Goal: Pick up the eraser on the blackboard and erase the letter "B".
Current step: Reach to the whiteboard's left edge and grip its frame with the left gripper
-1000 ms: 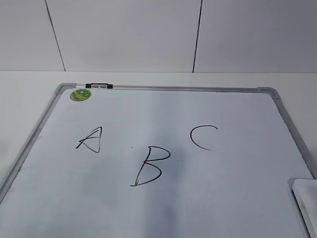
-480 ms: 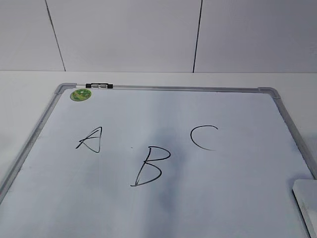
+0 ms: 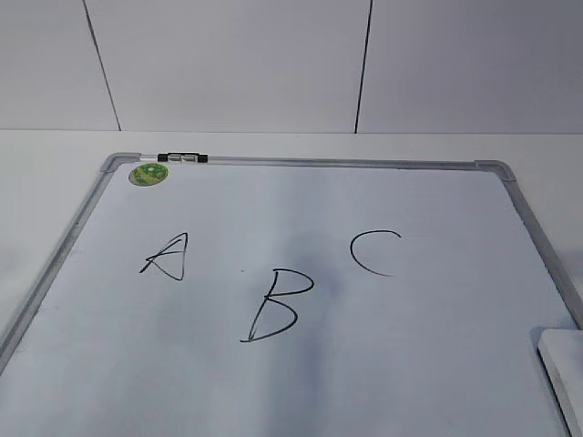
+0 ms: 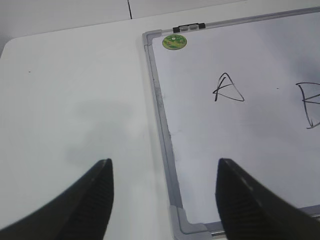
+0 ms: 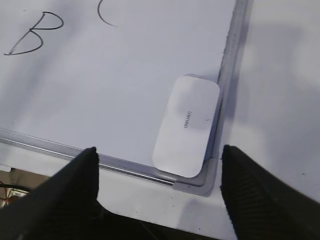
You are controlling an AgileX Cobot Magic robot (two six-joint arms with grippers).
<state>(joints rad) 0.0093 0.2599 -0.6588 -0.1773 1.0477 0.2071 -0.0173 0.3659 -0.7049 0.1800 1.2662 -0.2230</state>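
The blackboard (image 3: 301, 162) is a white board with a grey frame, lying flat on the table. The black letter "B" (image 3: 276, 306) stands between an "A" (image 3: 167, 257) and a "C" (image 3: 373, 252). The white eraser (image 5: 186, 125) lies flat in the board's near right corner; its edge shows in the exterior view (image 3: 563, 375). My right gripper (image 5: 158, 172) is open and empty, above the board's near right corner, just short of the eraser. My left gripper (image 4: 162, 185) is open and empty over the board's near left corner (image 4: 182, 225). The "B" also shows in the right wrist view (image 5: 35, 33).
A small black-and-silver marker (image 3: 182, 157) lies on the far frame next to a round green sticker (image 3: 148, 174). White table (image 4: 75, 100) surrounds the board. The table's front edge (image 5: 165, 227) is close below the right gripper. A white wall (image 3: 273, 64) stands behind.
The eraser's visible edge sits in the same place as before in the exterior view. The shadow on the board near the "B" has shifted slightly. The letters are unchanged.
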